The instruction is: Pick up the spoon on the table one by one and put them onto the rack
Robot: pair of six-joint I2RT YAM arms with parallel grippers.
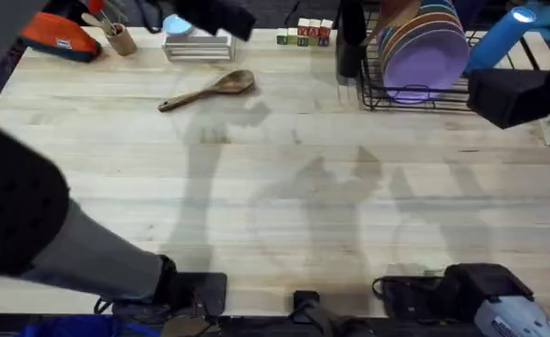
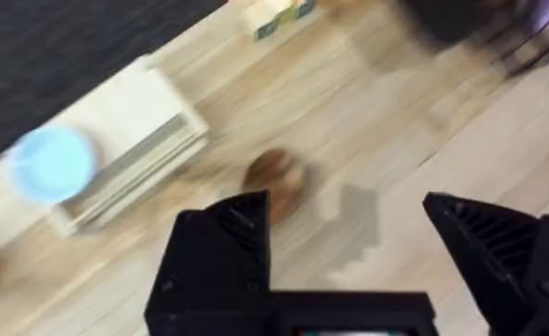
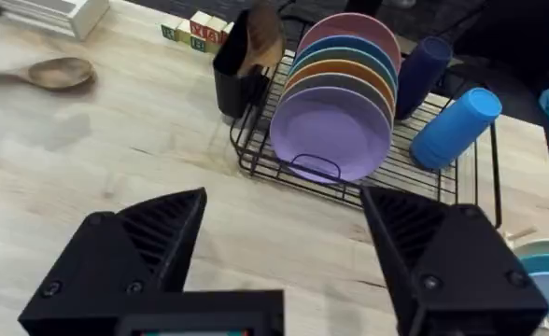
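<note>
Overhead: 1 spoon point(image 1: 209, 91) on table point(image 1: 284, 187), 1 in rack point(image 1: 415, 89) cup; both claws spread, empty.

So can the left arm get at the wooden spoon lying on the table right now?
Probably yes. In the left wrist view the left claw is open right above the spoon, whose bowl shows between its fingers. The spoon lies alone on bare table, with nothing across it.
</note>
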